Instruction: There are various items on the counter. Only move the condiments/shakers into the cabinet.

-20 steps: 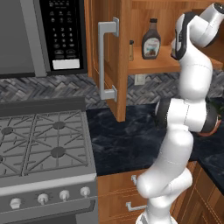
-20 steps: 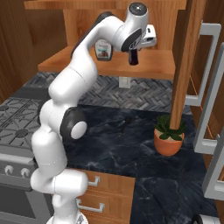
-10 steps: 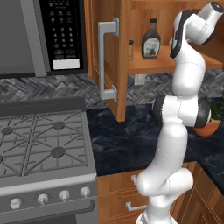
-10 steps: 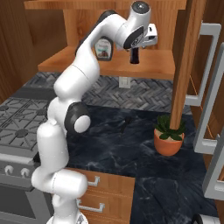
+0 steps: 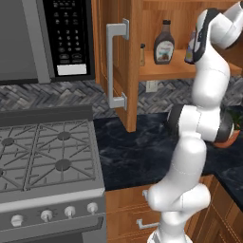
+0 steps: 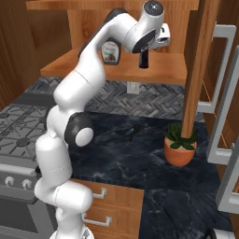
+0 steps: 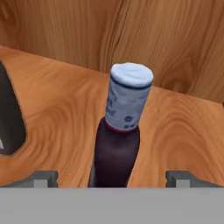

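The small dark-blue bottle point(image 7: 117, 144) with pale cap and label stands upright on the cabinet shelf point(image 6: 93, 70). My gripper point(image 6: 144, 50) is over it, open, with its grey fingertips point(image 7: 41, 177) wide apart on either side and not touching it. The brown syrup bottle point(image 5: 164, 43) stands further left on the same shelf, and the small tan shaker point(image 5: 142, 54) is beside it near the door. In the left base view my arm hides most of the blue bottle point(image 5: 190, 50).
The cabinet door point(image 5: 111, 57) with its silver bar handle hangs open to the left. On the black marbled counter point(image 6: 140, 168) stand the green plant in an orange pot point(image 6: 179, 147) and a tiny dark object point(image 6: 135, 128). The grey gas stove point(image 5: 47, 156) is on the left.
The arm's elbow has swung a little to the left in the left base view. The hand and the blue bottle have hardly moved.
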You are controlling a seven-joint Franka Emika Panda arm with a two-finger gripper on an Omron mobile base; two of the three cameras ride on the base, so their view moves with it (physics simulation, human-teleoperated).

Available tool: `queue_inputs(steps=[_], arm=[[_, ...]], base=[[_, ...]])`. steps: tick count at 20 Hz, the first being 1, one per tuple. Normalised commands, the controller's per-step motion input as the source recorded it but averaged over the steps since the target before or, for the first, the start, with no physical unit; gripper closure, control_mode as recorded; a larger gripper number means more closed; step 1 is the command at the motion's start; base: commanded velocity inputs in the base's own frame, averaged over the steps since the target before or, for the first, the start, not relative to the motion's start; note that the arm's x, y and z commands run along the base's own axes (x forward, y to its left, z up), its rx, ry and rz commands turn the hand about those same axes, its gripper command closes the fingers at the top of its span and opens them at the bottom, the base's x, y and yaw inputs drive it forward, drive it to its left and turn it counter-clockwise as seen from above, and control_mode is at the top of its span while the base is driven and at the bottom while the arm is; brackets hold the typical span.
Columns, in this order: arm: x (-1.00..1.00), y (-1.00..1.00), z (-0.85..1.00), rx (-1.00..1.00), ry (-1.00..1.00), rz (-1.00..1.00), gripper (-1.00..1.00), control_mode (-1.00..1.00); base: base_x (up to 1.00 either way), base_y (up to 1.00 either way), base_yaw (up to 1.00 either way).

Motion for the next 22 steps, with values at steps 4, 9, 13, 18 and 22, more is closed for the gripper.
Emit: queue_inputs(steps=[4, 9, 13, 18, 22], arm=[[-0.89, 0.00, -0.24, -0.02, -0.24, 0.00, -1.00, -1.00], [-1.00, 0.00, -0.48, -0.01, -0.18, 0.00, -1.00, -1.00], [-1.00, 0.00, -0.86, -0.01, -0.18, -0.01, -1.00, -1.00], [-1.00, 0.15, -1.00, -0.06, -0.05, -0.02, -1.00, -1.00], [-1.00, 0.37, -1.00, -0.12, 0.00, -0.01, -1.00, -1.00]], base=[[0.00, 0.00, 0.00], [0.00, 0.00, 0.00], [0.00, 0.00, 0.00], [0.00, 0.00, 0.00], [0.00, 0.00, 0.00]])
